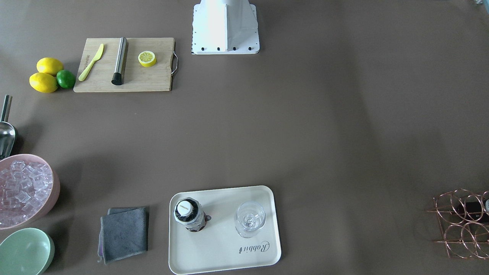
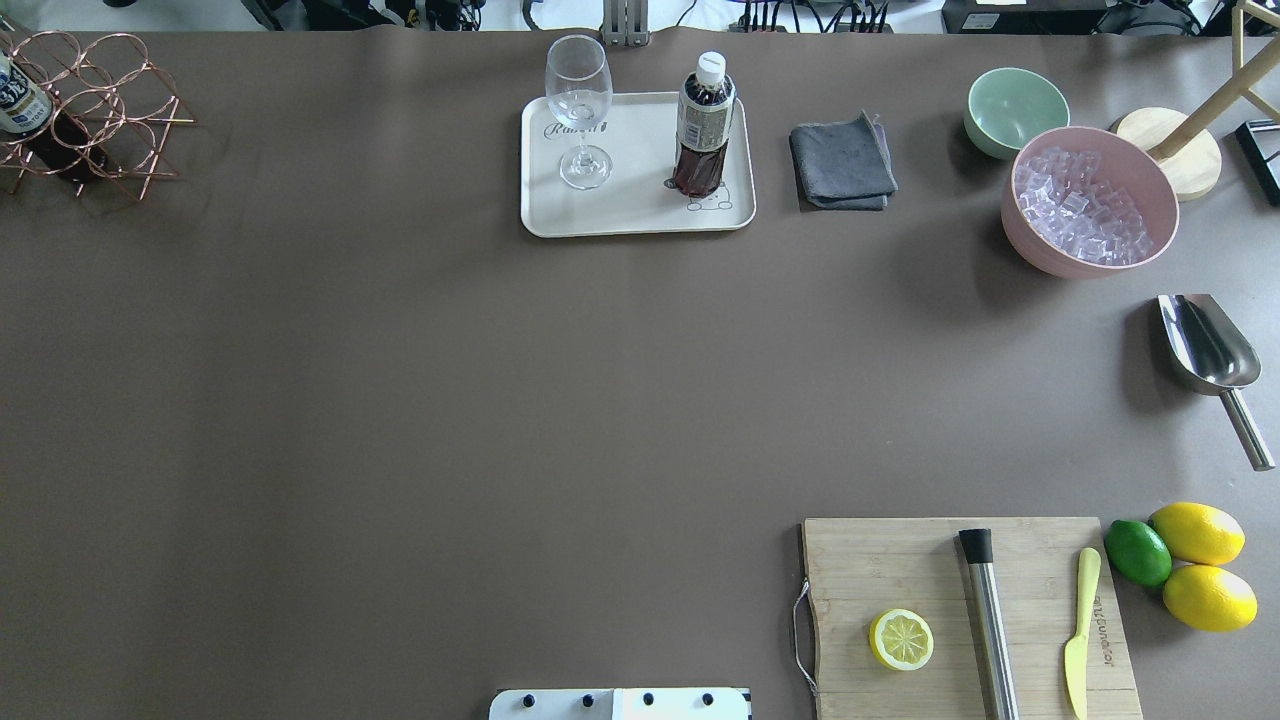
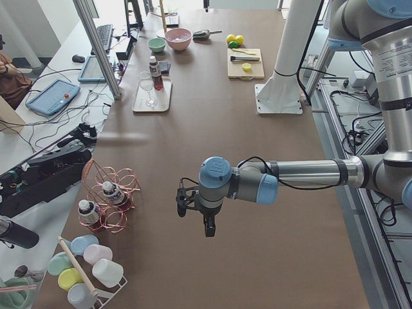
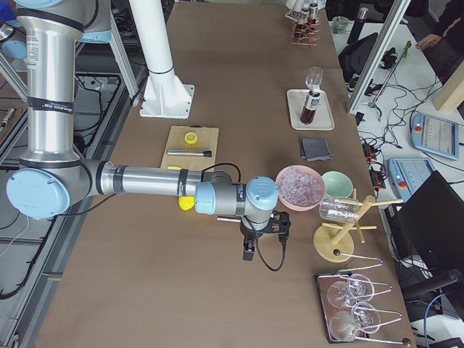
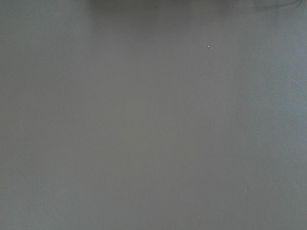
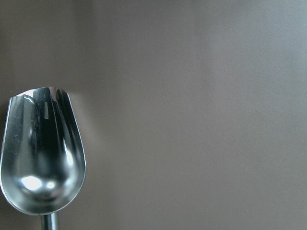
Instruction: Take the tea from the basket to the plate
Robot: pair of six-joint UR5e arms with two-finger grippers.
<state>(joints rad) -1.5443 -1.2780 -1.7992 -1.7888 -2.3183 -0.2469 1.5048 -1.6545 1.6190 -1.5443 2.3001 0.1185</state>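
One tea bottle (image 2: 703, 125) with a white cap and reddish-brown liquid stands upright on the cream plate (image 2: 640, 205), next to a clear glass (image 2: 580, 110). It also shows in the front view (image 1: 189, 215). The copper wire basket (image 2: 95, 115) at the table's far left corner holds two more tea bottles (image 3: 116, 193). My left gripper (image 3: 207, 224) shows only in the left side view, over bare table near the basket; it is open. My right gripper (image 4: 249, 250) shows only in the right side view, above a steel scoop (image 6: 41, 153); it is open too.
A grey cloth (image 2: 842, 165), a green bowl (image 2: 1015, 108) and a pink bowl of ice (image 2: 1088, 205) stand right of the plate. A wooden board (image 2: 900, 570) with half a lemon, a steel muddler and a yellow knife lies at the near right, with lemons and a lime beside it.
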